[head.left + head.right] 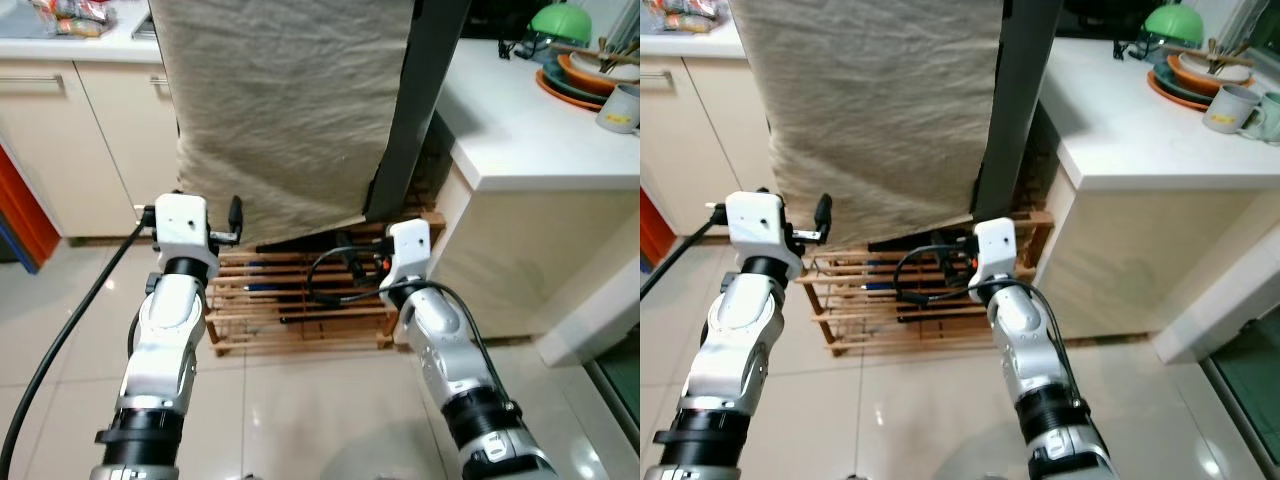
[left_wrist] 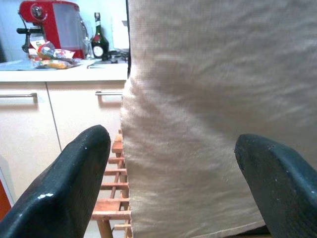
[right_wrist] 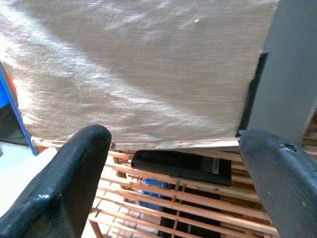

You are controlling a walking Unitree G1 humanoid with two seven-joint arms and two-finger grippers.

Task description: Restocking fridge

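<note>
Fridge (image 1: 420,90) draped in beige cloth (image 1: 290,110), standing on low wooden slatted rack (image 1: 300,300) beside white counter (image 1: 520,130), left gripper (image 2: 171,183) and right gripper (image 3: 173,183) raised before cloth, fingers spread wide, empty, dishes (image 1: 590,75) on counter, black flat device (image 3: 183,166) on rack.

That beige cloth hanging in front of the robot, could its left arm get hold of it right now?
Probably yes. The left gripper is raised and open, with the beige cloth hanging just ahead of its fingers. Nothing stands between them, and the wooden rack sits lower down, out of the way.
</note>
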